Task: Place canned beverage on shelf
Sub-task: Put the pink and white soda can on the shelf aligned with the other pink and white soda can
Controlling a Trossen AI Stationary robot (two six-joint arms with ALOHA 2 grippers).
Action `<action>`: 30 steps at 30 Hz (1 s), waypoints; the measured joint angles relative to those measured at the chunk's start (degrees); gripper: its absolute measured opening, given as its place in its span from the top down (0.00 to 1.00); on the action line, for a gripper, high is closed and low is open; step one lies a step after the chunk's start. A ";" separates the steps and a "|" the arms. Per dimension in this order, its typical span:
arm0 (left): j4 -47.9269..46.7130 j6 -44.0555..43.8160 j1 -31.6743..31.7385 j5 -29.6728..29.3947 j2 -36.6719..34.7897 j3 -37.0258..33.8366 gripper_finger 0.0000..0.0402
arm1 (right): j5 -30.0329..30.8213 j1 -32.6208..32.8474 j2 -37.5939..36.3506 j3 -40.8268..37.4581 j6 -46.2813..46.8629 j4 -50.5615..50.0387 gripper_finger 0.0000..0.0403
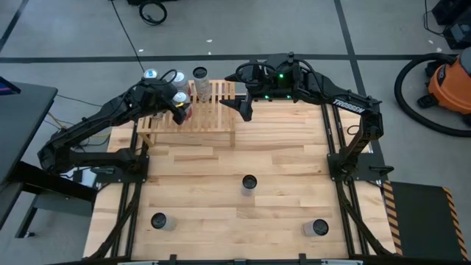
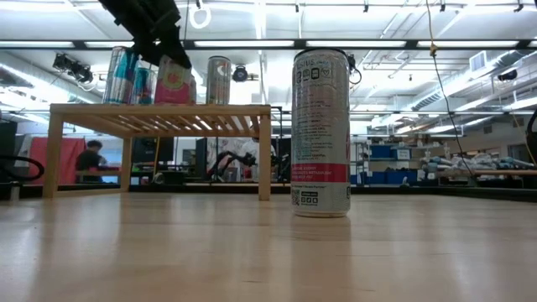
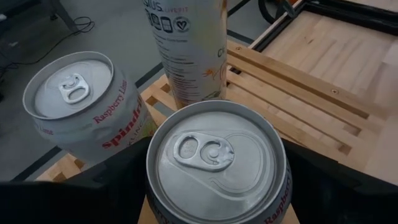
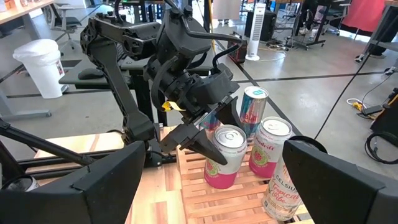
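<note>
The light-wood slatted shelf (image 1: 213,118) stands at the table's far left; it also shows in the low view (image 2: 210,111). Four cans stand on it: a blue-topped one (image 1: 151,74), two pink Spindrift cans (image 3: 78,106) and a tall pale can (image 3: 186,43). My left gripper (image 1: 179,109) is shut on a pink can (image 3: 217,162) upright on the shelf top. My right gripper (image 1: 245,109) is open and empty, hovering by the shelf's right end. My left gripper pinches the pink can's upper wall (image 4: 214,152) between its two fingers, one on each side, just below the rim. The fingers (image 4: 196,140) slant down from the table's left side. The can stands upright with its bottom (image 2: 172,101) at the slats.
Three more cans stand on the table: one in the middle (image 1: 249,182), which looms large in the low view (image 2: 320,134), one near left (image 1: 159,220) and one near right (image 1: 319,227). The shelf's right end (image 1: 221,103) holds no cans.
</note>
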 joint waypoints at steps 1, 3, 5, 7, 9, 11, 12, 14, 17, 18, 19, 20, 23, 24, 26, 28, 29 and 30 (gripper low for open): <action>-0.04 0.01 0.00 -0.01 -0.02 0.00 0.21 | 0.00 0.00 0.00 0.00 0.00 0.00 0.03; -0.03 -0.09 0.00 -0.06 -0.04 0.00 0.21 | 0.00 0.02 0.00 0.00 0.00 0.02 0.03; -0.04 0.12 0.00 -0.06 -0.16 0.00 0.21 | 0.00 0.00 0.00 -0.01 0.00 0.00 0.03; 0.00 0.50 0.00 -0.12 -0.39 -0.04 0.21 | 0.00 0.00 0.00 -0.01 0.00 0.01 0.03; 0.01 0.59 0.00 -0.12 -0.44 -0.04 0.21 | 0.00 0.01 0.00 0.00 0.00 0.00 0.03; -0.49 0.70 0.00 -0.11 -0.72 -0.04 0.21 | 0.00 0.00 0.00 -0.02 0.00 0.02 0.03; -0.51 0.75 0.00 -0.17 -0.81 -0.04 0.21 | 0.00 0.02 0.00 0.00 0.00 0.00 0.03; -0.44 1.46 0.00 -0.25 -0.79 -0.04 0.21 | 0.00 0.02 0.00 0.00 0.00 0.00 0.03; -0.69 1.81 0.04 -0.50 -0.81 -0.04 0.21 | 0.00 0.02 0.00 0.00 0.00 0.01 0.03; -0.65 1.81 0.04 -0.57 -0.81 -0.04 0.21 | 0.00 0.02 0.00 0.00 0.00 0.00 0.03; -0.67 1.90 0.04 -0.74 -0.81 -0.04 0.21 | 0.00 0.01 0.00 0.00 0.00 0.00 0.03; -0.66 2.12 0.04 -0.97 -0.81 -0.04 0.21 | 0.00 0.02 0.00 0.00 0.00 0.00 0.03; -0.52 2.23 0.04 -1.39 -0.81 -0.04 0.21 | 0.00 0.01 0.00 0.00 0.00 0.00 0.03; -0.49 2.24 0.04 -1.41 -0.81 -0.04 0.21 | 0.00 0.00 0.00 0.00 0.00 0.01 0.03; -0.51 2.23 0.04 -1.40 -0.81 -0.04 0.21 | 0.00 0.00 0.00 0.00 0.00 0.00 0.03; -0.45 2.25 0.04 -1.39 -0.81 -0.04 0.21 | 0.00 0.02 0.00 0.00 0.00 0.00 0.03; -0.38 2.25 0.04 -1.39 -0.81 -0.04 0.21 | 0.00 0.02 0.00 -0.02 0.00 0.00 0.03; -0.34 2.25 0.04 -1.41 -0.81 -0.04 0.21 | 0.00 0.02 0.00 -0.01 0.00 0.01 0.03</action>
